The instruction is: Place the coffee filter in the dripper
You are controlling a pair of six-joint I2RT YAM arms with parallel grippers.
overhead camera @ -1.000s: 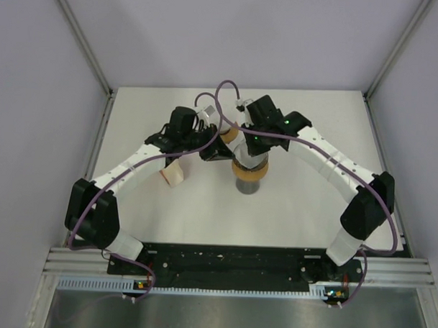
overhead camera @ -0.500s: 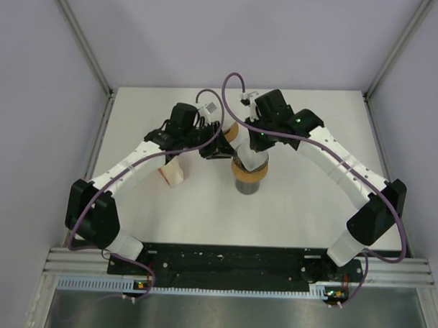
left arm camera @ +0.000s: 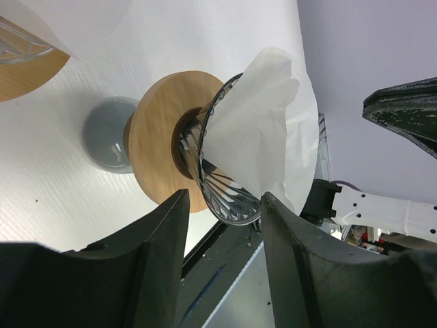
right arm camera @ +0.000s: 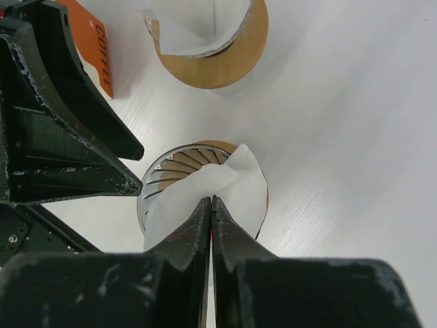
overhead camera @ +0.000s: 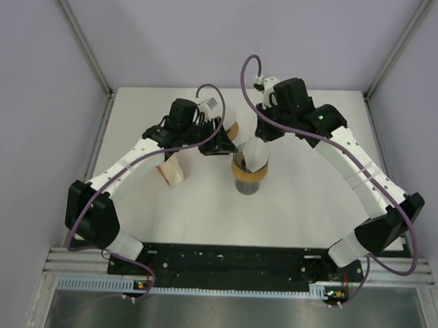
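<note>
White paper coffee filter (right arm camera: 205, 195) sits loosely crumpled inside clear ribbed glass dripper with wooden collar (left arm camera: 164, 137) atop grey cup (left arm camera: 106, 133) on white surface (overhead camera: 189, 206), left pincer (left arm camera: 224, 203) open just beside the dripper, right pincer (right arm camera: 210, 201) closed above the filter.

A white tabletop (overhead camera: 304, 203) enclosed by pale lilac walls (overhead camera: 35, 71), with a metal rail (overhead camera: 237, 269) along its near edge. Near the middle stands a dark grey cup (overhead camera: 245, 186). Just behind it sits a round wooden holder (right arm camera: 225, 58) with white paper inside. To the left lies a pale pack (overhead camera: 172, 174) bearing an orange label (right arm camera: 95, 48) with dark lettering.
</note>
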